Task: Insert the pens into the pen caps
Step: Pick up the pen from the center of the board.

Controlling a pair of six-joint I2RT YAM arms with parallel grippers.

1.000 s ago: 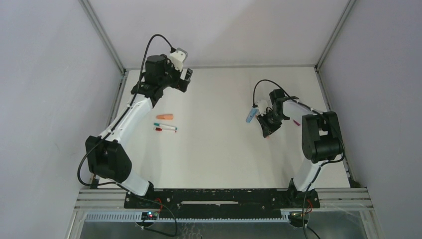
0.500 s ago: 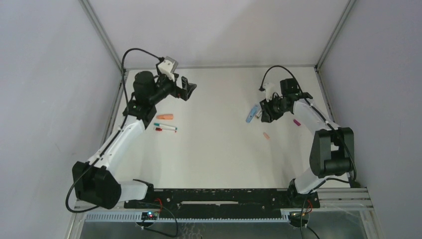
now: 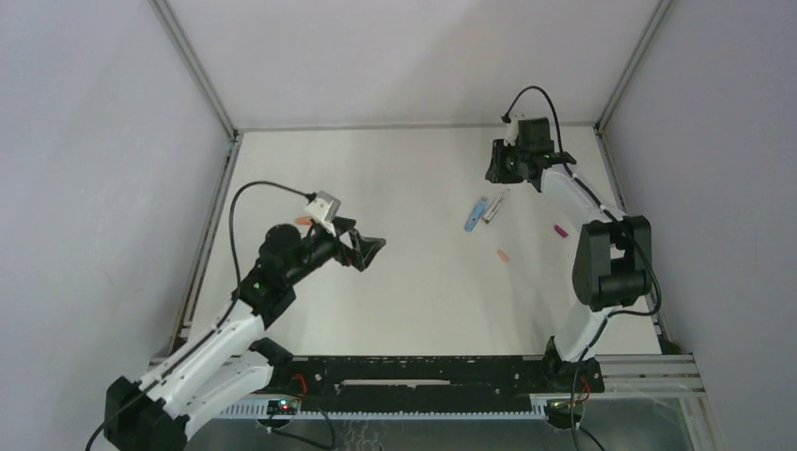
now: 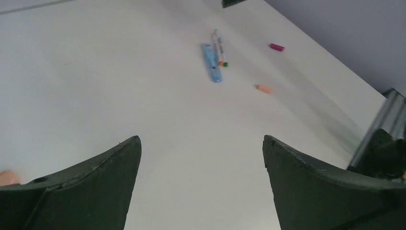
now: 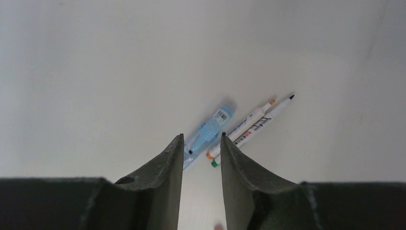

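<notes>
Take the overhead view as a dial, with 12 o'clock at the far edge of the counter point(image 3: 414, 301). The two pens point(image 3: 496, 205) lie at about 2 o'clock from the middle. They are side by side and very close together, and neither has a cap on.

The right wrist view shows them best. The orange-tipped pen point(image 5: 249, 121) has an orange rear end, and the black-tipped pen point(image 5: 268, 117) has a green one (print runs along both white barrels). The light blue object point(image 3: 476, 213) lies flat just beside them on their 9 o'clock side, roughly parallel to them. The salmon cap point(image 3: 503, 255) sits apart at 6 o'clock from the pens. The magenta cap point(image 3: 560, 229) is farther off at about 4 o'clock, toward the right edge.

The right hand point(image 3: 496, 171) is at 12 o'clock from the pens and is released. Its jaws stand a narrow gap apart with nothing between them. Its camera looks past the fingertips at the pens and the blue object.

The left hand point(image 3: 368, 249) is a little to the 9 o'clock side of the counter's middle, well apart from the pens. It is spread wide and empty, and points toward 3 o'clock. An orange object point(image 3: 303, 221) shows at 10 o'clock from this hand, partly hidden behind the wrist camera.
</notes>
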